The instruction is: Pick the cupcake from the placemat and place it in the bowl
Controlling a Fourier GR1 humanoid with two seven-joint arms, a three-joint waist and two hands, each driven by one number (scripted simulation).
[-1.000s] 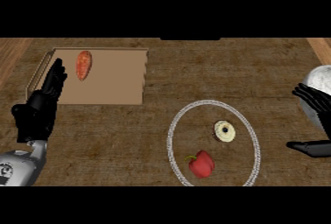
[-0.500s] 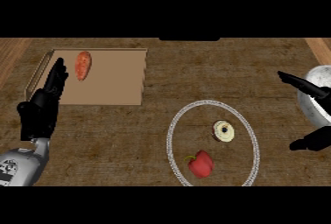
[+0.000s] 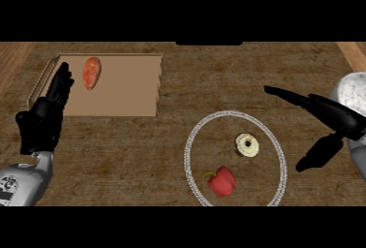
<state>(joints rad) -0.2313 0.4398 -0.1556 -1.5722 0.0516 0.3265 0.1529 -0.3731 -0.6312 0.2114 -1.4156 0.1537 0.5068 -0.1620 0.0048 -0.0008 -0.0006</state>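
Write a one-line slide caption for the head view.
Right hand open beside the round placemat holding cupcake and red pepper; left hand rests open by the tray.

Left hand (image 3: 44, 121): black, slender segmented fingers, mounted on a rounded grey forearm (image 3: 22, 183) bearing small dark markings. Right hand (image 3: 330, 121): black, tapered fingers.

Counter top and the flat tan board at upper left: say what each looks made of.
The counter top looks like dark wood with a matte finish: brown grain streaks run across it. The tan board looks like pale wood or cardboard, matte; its face is plain with raised edges, so the material stays open.
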